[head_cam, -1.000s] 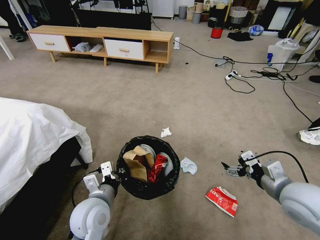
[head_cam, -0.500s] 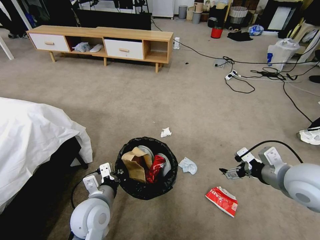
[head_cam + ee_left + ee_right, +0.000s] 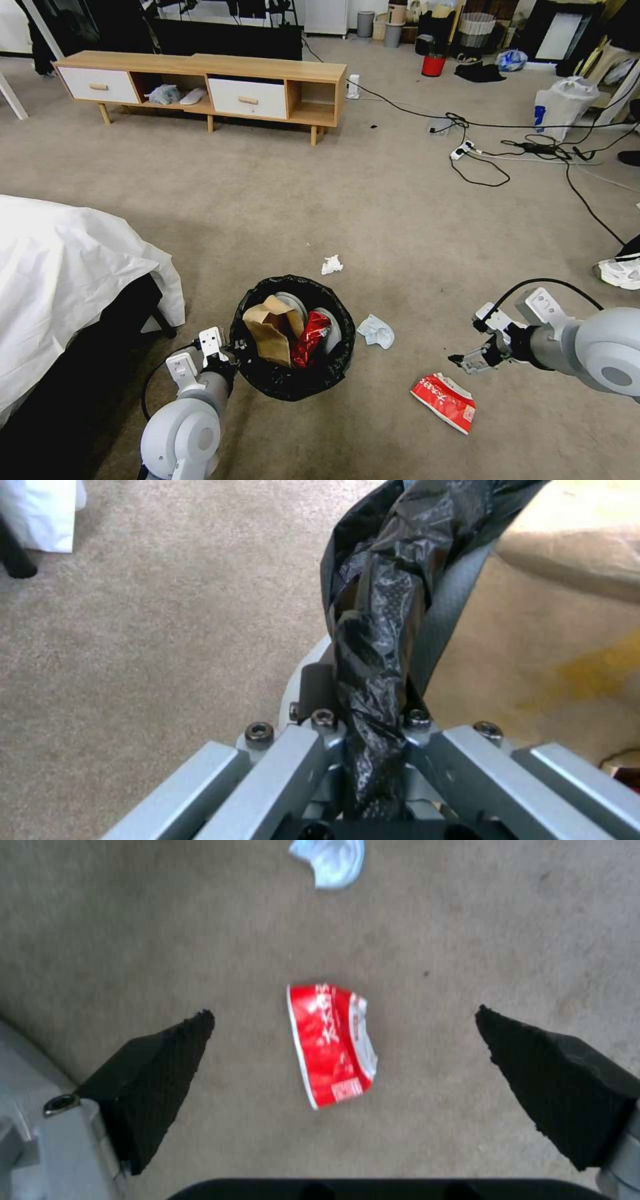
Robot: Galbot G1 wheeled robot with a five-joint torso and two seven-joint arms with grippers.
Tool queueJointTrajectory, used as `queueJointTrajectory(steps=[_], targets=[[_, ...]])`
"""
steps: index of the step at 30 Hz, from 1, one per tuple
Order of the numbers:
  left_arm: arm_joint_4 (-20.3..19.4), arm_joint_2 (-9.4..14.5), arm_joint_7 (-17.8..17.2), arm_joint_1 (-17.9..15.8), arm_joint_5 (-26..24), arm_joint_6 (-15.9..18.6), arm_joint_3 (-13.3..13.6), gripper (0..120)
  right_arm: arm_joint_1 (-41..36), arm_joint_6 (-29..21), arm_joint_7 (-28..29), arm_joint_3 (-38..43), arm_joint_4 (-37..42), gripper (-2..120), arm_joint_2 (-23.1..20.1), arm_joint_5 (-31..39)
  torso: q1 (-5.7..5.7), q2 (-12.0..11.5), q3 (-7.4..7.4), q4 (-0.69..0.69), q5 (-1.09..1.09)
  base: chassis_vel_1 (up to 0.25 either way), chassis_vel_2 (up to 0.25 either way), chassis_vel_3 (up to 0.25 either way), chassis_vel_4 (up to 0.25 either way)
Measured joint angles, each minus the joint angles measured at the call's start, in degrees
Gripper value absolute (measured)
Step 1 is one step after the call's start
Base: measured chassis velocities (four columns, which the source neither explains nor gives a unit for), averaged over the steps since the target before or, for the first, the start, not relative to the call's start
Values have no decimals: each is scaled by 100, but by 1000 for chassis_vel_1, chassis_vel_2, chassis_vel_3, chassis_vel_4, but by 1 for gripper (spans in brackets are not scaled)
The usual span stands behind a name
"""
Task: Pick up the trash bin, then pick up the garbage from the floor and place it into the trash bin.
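Left gripper (image 3: 373, 760) pinches the bin's (image 3: 291, 373) crinkly black bag rim. Right gripper (image 3: 347, 1040), foam pads spread, hangs above a flattened red-and-white carton (image 3: 331, 1044) on short-pile carpet (image 3: 373, 200).

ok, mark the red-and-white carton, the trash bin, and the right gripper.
red-and-white carton (image 3: 331, 1044), right wrist view, middle of its red face.
trash bin (image 3: 283, 382), head view, black bag over near rim.
right gripper (image 3: 461, 362), head view, between fingertips.

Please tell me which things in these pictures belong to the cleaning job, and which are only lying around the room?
Part of the job:
- trash bin, its rim clamped in the left gripper
- red-and-white carton on the floor, below the open right gripper
- two crumpled tissues

Just lying about:
- wooden cabinet
- cables
- white plastic bag
- red bucket
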Motion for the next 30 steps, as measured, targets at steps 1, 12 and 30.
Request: queueJointTrajectory(steps=[1, 12, 30], targets=[[-7, 3, 8, 5, 1, -1, 8, 2, -78, 0, -5, -6, -9, 100, -71, 0, 0, 0, 0, 0, -1, 0, 0, 0, 0], [14, -56, 81, 20, 109, -52, 17, 2, -498, 17, 11, -57, -149, 100, -397, 55, 0, 0, 0, 0, 0, 0, 0, 0, 0], [63, -79, 159, 104, 208, -107, 22, 2, -1390, 35, -28, 313, -800, 100, -1309, 426, 0, 0, 0, 0, 0, 0, 0, 0, 0]])
